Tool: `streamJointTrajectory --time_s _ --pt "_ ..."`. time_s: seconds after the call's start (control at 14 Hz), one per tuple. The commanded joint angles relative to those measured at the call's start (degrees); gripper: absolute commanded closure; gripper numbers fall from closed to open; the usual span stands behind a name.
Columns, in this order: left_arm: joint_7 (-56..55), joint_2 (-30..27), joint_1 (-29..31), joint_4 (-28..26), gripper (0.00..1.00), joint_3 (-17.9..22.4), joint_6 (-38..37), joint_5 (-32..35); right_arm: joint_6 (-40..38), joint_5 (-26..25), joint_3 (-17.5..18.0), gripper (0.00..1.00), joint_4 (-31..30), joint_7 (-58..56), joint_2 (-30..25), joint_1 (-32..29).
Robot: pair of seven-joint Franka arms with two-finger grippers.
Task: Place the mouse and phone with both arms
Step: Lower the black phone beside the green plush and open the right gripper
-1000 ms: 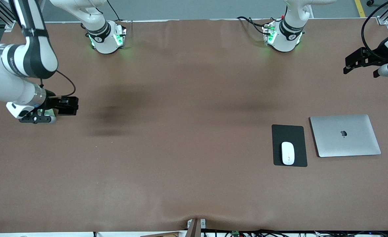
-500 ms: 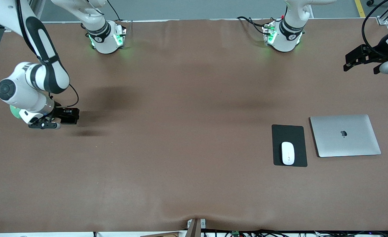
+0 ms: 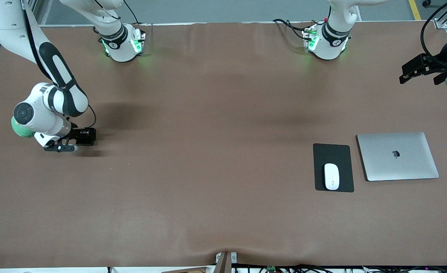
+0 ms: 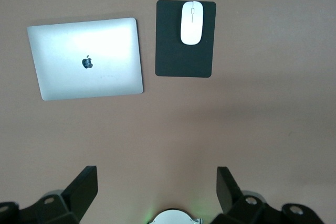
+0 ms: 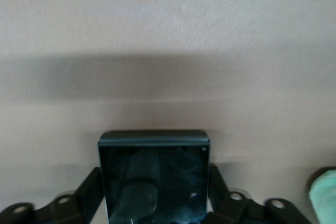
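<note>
The glossy black phone (image 5: pixel 154 156) lies low at the table near the right arm's end, seen in the front view as a small black block (image 3: pixel 89 136). My right gripper (image 5: pixel 154 187) straddles it, the fingers (image 5: pixel 90 184) standing just off its sides with thin pale gaps, so it is open. The white mouse (image 3: pixel 331 176) rests on the front half of the black mouse pad (image 3: pixel 333 153), also seen in the left wrist view as the mouse (image 4: pixel 192 22). My left gripper (image 3: pixel 407 74) hangs open and empty in the air over the table's edge at the left arm's end, wide fingers (image 4: pixel 84 187) showing.
A closed silver laptop (image 3: pixel 397 155) lies beside the mouse pad (image 4: pixel 184 56), toward the left arm's end. The two arm bases (image 3: pixel 123 41) stand along the table's edge farthest from the front camera. Brown cloth covers the whole table.
The right arm has come down and toward the front camera with the phone, and its fingers have parted from the phone's sides. The left gripper drifted slightly outward.
</note>
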Motion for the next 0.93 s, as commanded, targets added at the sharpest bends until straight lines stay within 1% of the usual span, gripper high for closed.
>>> streamJointTrajectory --time_s 0.0,0.07,0.14,0.29,0.36,0.43,0.57,0.64,0.79,0.86 --pt "-0.25 2.54 -0.05 3.78 0.0 -0.33 -1.1 0.43 -3.52 -0.83 1.02 0.0 2.45 -1.79 -1.71 -0.97" --pt "-0.16 3.06 -0.05 4.32 0.0 -0.33 -1.1 0.51 -7.97 -0.83 1.11 0.0 5.17 -1.7 -3.81 -0.88" --pt "-0.16 3.33 -0.14 5.1 0.0 -0.42 -1.1 0.43 -15.76 -0.83 1.2 0.0 9.72 -1.7 -5.57 -0.36" --pt "0.01 3.59 -0.05 5.2 0.0 -0.5 -1.1 0.51 -35.34 -0.92 1.28 0.0 23.4 -2.31 -6.12 -0.27" --pt "0.1 3.59 -0.14 5.2 0.0 -0.5 -1.1 0.51 -43.44 -0.83 1.37 0.0 30.7 -3.27 -5.68 -0.27" --pt "0.19 3.6 -0.14 5.2 0.0 -0.5 -1.1 0.6 -49.35 -0.66 1.37 0.0 36.86 -4.24 -5.59 0.26" --pt "0.28 3.51 -0.14 5.2 0.0 -0.5 -1.19 0.6 -55.36 -0.39 1.37 0.0 46.1 -3.99 -5.59 1.39" --pt "0.28 3.51 -0.14 5.2 0.0 -0.5 -1.19 0.6 -58.95 -0.22 1.29 0.0 48.76 -3.2 -5.67 3.06" --pt "0.28 3.59 -0.31 5.2 0.0 -0.59 -1.72 0.6 -62.93 0.05 1.63 0.0 51.06 -2.75 -6.81 4.04" --pt "0.36 3.6 -0.31 5.2 0.0 -0.59 -1.81 0.6 -64.08 -0.13 1.81 0.0 51.07 -2.67 -8.12 5.52"
